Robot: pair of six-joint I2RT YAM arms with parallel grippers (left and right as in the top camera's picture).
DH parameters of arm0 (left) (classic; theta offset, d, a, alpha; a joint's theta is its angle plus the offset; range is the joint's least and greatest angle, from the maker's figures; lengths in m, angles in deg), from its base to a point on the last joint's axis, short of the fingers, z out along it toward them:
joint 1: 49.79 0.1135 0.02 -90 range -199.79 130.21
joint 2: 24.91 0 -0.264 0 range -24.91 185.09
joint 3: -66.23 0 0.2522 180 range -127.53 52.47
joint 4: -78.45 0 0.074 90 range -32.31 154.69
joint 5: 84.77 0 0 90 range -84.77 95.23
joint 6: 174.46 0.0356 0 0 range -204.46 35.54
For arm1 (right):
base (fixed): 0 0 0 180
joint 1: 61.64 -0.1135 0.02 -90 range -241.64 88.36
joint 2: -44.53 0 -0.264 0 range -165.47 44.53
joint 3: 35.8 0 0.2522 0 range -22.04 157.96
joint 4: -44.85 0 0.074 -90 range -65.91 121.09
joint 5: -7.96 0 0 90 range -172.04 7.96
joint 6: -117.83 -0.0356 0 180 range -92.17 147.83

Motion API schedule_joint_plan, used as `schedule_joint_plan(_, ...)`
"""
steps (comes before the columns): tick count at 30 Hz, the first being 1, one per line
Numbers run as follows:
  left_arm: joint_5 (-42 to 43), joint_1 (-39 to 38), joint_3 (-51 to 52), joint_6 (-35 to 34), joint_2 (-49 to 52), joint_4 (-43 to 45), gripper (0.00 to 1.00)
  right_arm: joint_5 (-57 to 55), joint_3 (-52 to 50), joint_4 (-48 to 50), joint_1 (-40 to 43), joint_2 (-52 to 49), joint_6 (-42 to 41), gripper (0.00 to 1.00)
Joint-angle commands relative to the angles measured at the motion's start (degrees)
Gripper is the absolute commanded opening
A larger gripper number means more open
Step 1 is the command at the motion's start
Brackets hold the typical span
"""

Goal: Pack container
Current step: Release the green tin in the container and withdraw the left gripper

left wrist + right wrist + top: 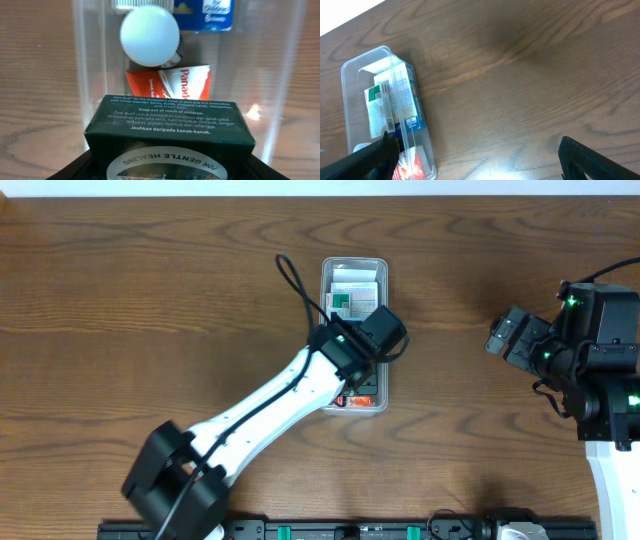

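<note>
The clear plastic container lies mid-table, long side running away from me. It also shows in the left wrist view and the right wrist view. My left gripper is over the container's middle, shut on a dark green Zam-Buk box held above the items inside. Inside lie a white round cap, a red Panadol box and a blue box. My right gripper is open and empty, well to the right of the container, above bare table.
A green-and-white box lies in the container's far half. The left arm slants across the table from the front left. A black rail runs along the front edge.
</note>
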Motion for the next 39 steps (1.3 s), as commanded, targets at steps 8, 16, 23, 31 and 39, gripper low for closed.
schedule_joint_plan(8, -1.36, -0.07, 0.22, 1.14, -5.68, -0.11, 0.66, -0.44, 0.33, -0.04, 0.26, 0.0, -0.02, 0.99)
schedule_joint_plan(16, -1.75, -0.07, 0.37, 1.11, -2.91, -0.15, 0.7, -0.44, 0.33, -0.04, 0.26, 0.0, -0.04, 0.99)
schedule_joint_plan(23, -1.75, -0.07, 0.37, 1.09, -1.7, -2.51, 0.75, -0.44, 0.33, -0.04, 0.26, 0.0, -0.02, 0.99)
schedule_joint_plan(31, -1.68, 0.39, -1.57, 2.45, -3.1, -3.58, 0.75, -0.44, 0.33, -0.07, 0.26, 0.0, -0.02, 0.99)
schedule_joint_plan(39, -9.66, 3.61, -10.95, 10.93, -13.62, -12.22, 0.79, -0.44, 0.33, -0.04, 0.26, 0.0, -0.02, 0.99)
